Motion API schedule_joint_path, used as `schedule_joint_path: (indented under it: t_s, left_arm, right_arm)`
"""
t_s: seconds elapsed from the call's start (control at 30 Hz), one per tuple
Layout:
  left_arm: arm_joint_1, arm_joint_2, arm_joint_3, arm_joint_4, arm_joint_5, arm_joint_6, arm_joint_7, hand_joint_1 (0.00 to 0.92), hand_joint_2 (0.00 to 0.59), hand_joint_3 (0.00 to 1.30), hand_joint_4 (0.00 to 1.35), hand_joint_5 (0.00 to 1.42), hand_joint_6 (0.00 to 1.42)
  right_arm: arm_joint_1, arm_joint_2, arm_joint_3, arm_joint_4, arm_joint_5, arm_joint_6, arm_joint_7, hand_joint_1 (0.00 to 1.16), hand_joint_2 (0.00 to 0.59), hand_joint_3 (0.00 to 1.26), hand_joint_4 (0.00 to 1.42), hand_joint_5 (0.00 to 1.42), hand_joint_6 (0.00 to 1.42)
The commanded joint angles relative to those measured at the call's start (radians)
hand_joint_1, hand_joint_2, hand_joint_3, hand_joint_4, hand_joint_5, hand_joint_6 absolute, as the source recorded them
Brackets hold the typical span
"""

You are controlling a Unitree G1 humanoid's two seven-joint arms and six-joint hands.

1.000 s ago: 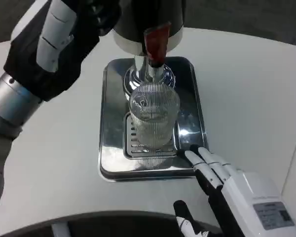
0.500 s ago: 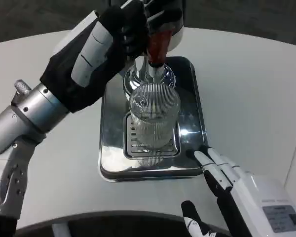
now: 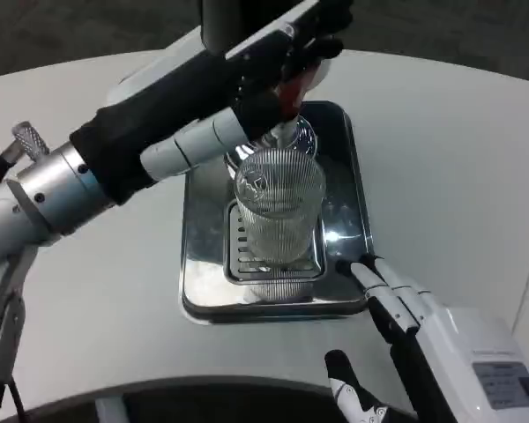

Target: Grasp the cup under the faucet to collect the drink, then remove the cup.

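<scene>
A clear ribbed cup (image 3: 279, 207) stands upright on the grate of the steel drip tray (image 3: 203, 264), right under the chrome faucet (image 3: 288, 134). My left hand (image 3: 247, 88) reaches across from the left above the cup. Its dark fingers lie stretched against the red tap lever (image 3: 293, 86) and partly hide it. Whether they press it I cannot tell. My right hand (image 3: 423, 339) waits at the lower right with its fingers apart and nothing in it. Its fingertips (image 3: 370, 275) lie at the tray's front right corner, a little short of the cup.
The dark dispenser body (image 3: 234, 22) rises behind the tray at the top. My left forearm (image 3: 62, 189) crosses the table's left side. The round white table (image 3: 458, 159) spreads to the right, and its near edge runs along the bottom of the picture.
My left hand has swung from the upper left across to the red lever above the cup. The right hand has slid slightly right along the tray's corner. The cup has stayed put.
</scene>
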Motion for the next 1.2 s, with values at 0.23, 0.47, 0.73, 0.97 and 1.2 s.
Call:
schedule_joint_path:
  t_s: [0.23, 0.47, 0.73, 0.97, 1.2]
  left_arm:
    - [-0.012, 0.082, -0.034, -0.019, 0.131, -0.218, -0.018, 0.000, 0.116, 0.00, 0.00, 0.04, 0.00]
    - [0.003, 0.110, -0.055, -0.040, 0.160, -0.273, -0.010, 0.000, 0.123, 0.00, 0.00, 0.04, 0.00]
    - [0.025, 0.127, -0.065, -0.079, 0.165, -0.272, -0.003, 0.000, 0.127, 0.00, 0.00, 0.04, 0.00]
    - [0.038, 0.134, -0.064, -0.103, 0.168, -0.260, 0.008, 0.000, 0.128, 0.00, 0.00, 0.03, 0.00]
    - [0.053, 0.134, -0.062, -0.137, 0.161, -0.234, 0.014, 0.000, 0.129, 0.00, 0.00, 0.03, 0.00]
  right_arm:
    - [-0.048, 0.008, -0.025, 0.035, 0.049, 0.029, 0.006, 0.43, 0.472, 0.13, 0.09, 0.16, 0.36]
    - [-0.107, 0.012, -0.046, 0.058, 0.054, 0.072, 0.008, 0.40, 0.442, 0.11, 0.06, 0.12, 0.33]
    - [-0.187, 0.027, -0.065, 0.094, 0.092, 0.122, 0.030, 0.36, 0.397, 0.09, 0.04, 0.10, 0.31]
    - [-0.237, 0.080, -0.059, 0.142, 0.203, 0.189, 0.053, 0.39, 0.341, 0.03, 0.00, 0.04, 0.26]
    - [-0.317, 0.103, -0.064, 0.209, 0.298, 0.222, 0.044, 0.46, 0.265, 0.00, 0.00, 0.00, 0.18]
